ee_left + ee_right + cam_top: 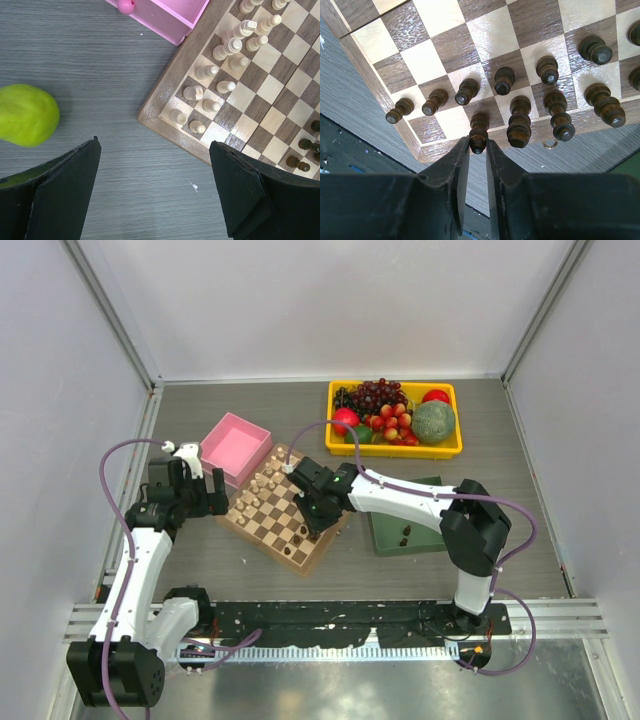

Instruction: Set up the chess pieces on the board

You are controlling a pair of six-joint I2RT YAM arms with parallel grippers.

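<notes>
- Pinching the head of one dark chess piece (479,127), your right gripper (478,145) is nearly closed on it; the piece stands at the board's (445,45) near edge.
- Other chess pieces (520,120) stand along that edge.
- Your left gripper (155,145) gapes wide, empty, beside the board's left corner.

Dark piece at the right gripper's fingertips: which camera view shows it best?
Right wrist: the dark piece stands close up on the board's edge row, pinched by the right gripper. Top external hides it under that gripper; left wrist leaves it out of frame.
</notes>
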